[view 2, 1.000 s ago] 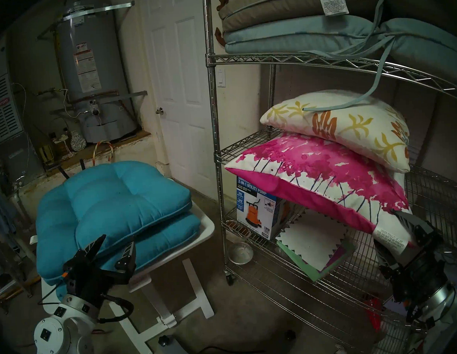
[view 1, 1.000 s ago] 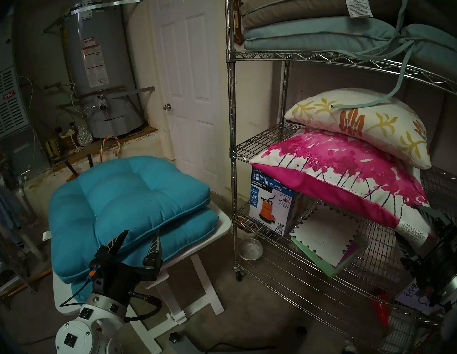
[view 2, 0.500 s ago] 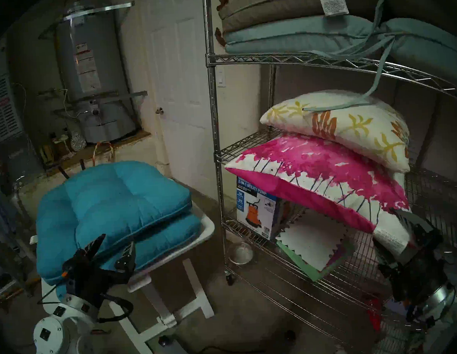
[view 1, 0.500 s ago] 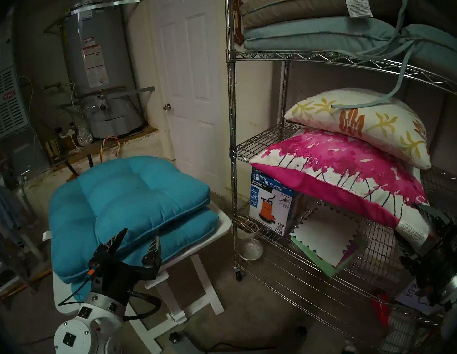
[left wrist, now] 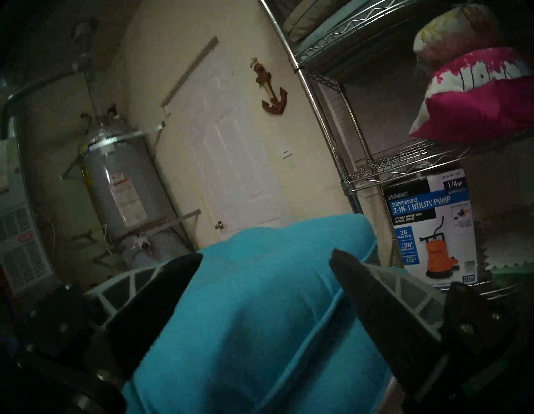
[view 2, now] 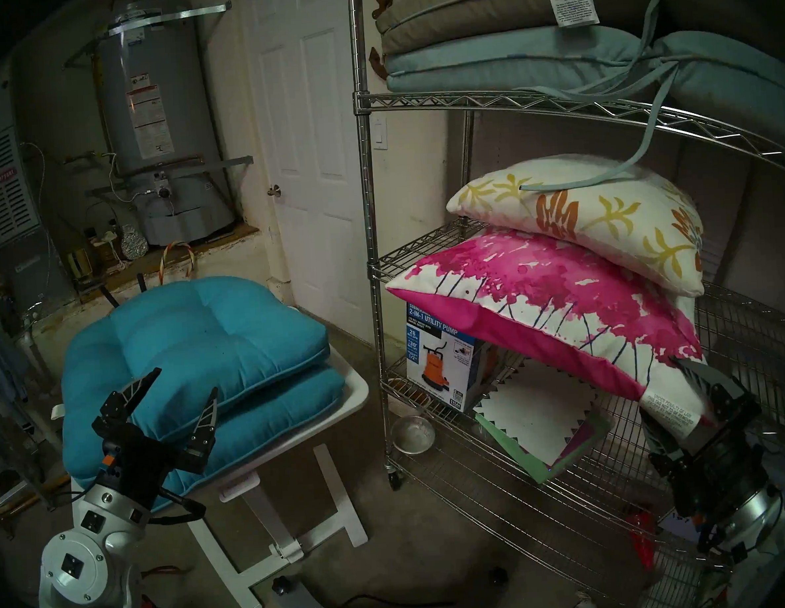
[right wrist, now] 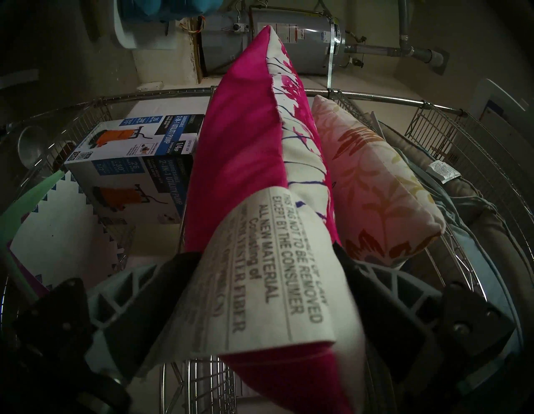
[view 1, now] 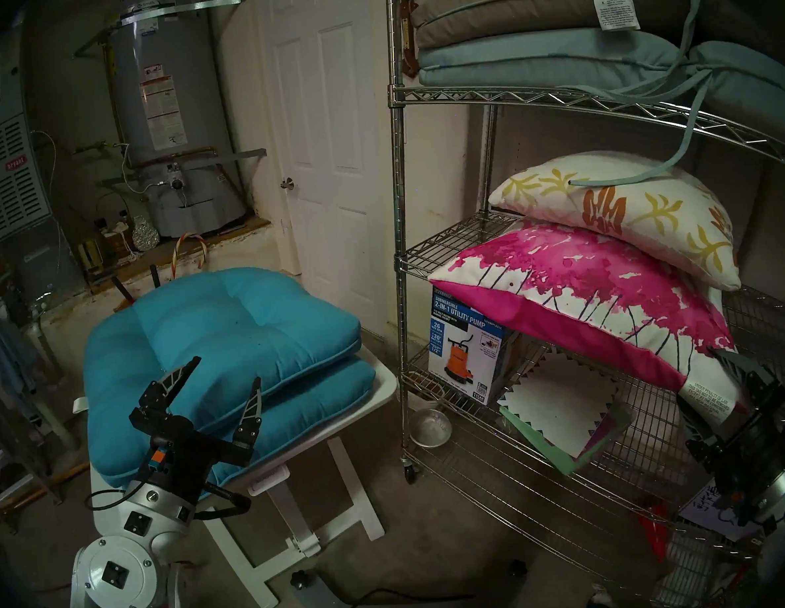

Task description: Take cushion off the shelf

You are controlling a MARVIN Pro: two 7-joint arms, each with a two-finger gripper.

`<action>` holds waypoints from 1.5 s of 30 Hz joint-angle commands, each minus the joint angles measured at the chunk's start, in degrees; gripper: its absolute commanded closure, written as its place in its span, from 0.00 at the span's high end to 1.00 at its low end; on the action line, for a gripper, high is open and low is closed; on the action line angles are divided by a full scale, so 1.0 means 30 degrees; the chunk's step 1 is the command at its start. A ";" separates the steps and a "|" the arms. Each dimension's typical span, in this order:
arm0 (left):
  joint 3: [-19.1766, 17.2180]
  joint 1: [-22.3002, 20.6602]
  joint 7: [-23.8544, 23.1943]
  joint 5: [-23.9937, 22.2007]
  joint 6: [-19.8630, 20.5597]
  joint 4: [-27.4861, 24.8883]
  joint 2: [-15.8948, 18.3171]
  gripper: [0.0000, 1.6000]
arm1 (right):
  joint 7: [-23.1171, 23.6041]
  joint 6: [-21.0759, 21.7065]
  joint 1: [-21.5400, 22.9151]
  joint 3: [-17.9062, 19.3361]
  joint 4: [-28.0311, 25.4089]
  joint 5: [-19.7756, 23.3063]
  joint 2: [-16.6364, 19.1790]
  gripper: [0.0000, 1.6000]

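Observation:
A pink-and-white splashed cushion (view 1: pixel 587 294) lies on the middle tier of the chrome wire shelf (view 1: pixel 394 159), with a cream leaf-print cushion (view 1: pixel 619 209) stacked on it. My right gripper (view 1: pixel 703 383) stands open at the pink cushion's near right corner. In the right wrist view its fingers (right wrist: pixel 384 286) sit on either side of that corner and its white tag (right wrist: pixel 274 260). My left gripper (view 1: pixel 227 371) is open and empty, hovering over the front of two stacked teal cushions (view 1: pixel 227 325) on the white folding table (view 1: pixel 382 389).
Grey and pale-blue cushions (view 1: pixel 525 27) fill the top tier, one tie strap hanging onto the cream cushion. A pump box (view 1: pixel 467 356) and paper sheets (view 1: pixel 567 419) sit on the lower tier. A metal bowl (view 1: pixel 430 427) is on the bottom tier below. Water heater (view 1: pixel 167 104) and door (view 1: pixel 330 140) stand behind.
My left gripper has risen and shifted a little left above the teal cushions, still open. The right gripper and the pink cushion have stayed where they were.

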 commanded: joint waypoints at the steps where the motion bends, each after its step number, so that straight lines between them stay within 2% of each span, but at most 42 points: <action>1: -0.0126 -0.1121 0.0061 0.0758 -0.0546 -0.0612 0.0682 1.00 | -0.0086 0.0040 0.0066 -0.0013 -0.0203 0.0021 -0.0069 1.00; 9: 0.0687 -0.3031 -0.0168 0.1774 -0.0080 -0.0976 0.1452 1.00 | -0.0044 -0.0020 0.0120 -0.0005 -0.0194 0.0006 -0.0119 1.00; 14: 0.1737 -0.4054 -0.0101 0.2566 0.0319 -0.1144 0.2093 1.00 | -0.0023 -0.0056 0.0151 0.0000 -0.0189 -0.0002 -0.0149 1.00; 23: 0.4030 -0.6278 -0.0156 0.3865 0.1648 -0.1230 0.2608 1.00 | 0.0015 -0.0116 0.0206 0.0007 -0.0183 -0.0018 -0.0203 1.00; 24: 0.4247 -0.6167 0.0004 0.4009 0.1727 -0.1371 0.2719 1.00 | 0.0018 -0.0122 0.0212 0.0007 -0.0182 -0.0020 -0.0209 1.00; 33: 0.6168 -0.8482 -0.0243 0.5446 0.2887 -0.1101 0.2867 1.00 | 0.0061 -0.0172 0.0265 0.0013 -0.0182 -0.0035 -0.0264 1.00; 34: 0.6304 -0.8267 -0.0174 0.5609 0.2958 -0.1258 0.2899 1.00 | 0.0065 -0.0177 0.0270 0.0014 -0.0183 -0.0036 -0.0269 1.00; 38: 0.7204 -0.9484 -0.0295 0.6258 0.3476 -0.0865 0.2704 1.00 | 0.0086 -0.0201 0.0294 0.0017 -0.0182 -0.0042 -0.0293 1.00; 41: 0.7951 -1.0086 0.0009 0.6149 0.4535 -0.0962 0.1639 1.00 | 0.0098 -0.0220 0.0309 0.0020 -0.0177 -0.0043 -0.0305 1.00; 44: 0.8289 -1.0831 -0.0070 0.6444 0.5142 -0.0669 0.1425 1.00 | 0.0119 -0.0228 0.0327 0.0021 -0.0184 -0.0051 -0.0327 1.00; 45: 0.8282 -1.0629 -0.0031 0.6574 0.5193 -0.0771 0.1276 1.00 | 0.0124 -0.0231 0.0332 0.0022 -0.0187 -0.0053 -0.0334 1.00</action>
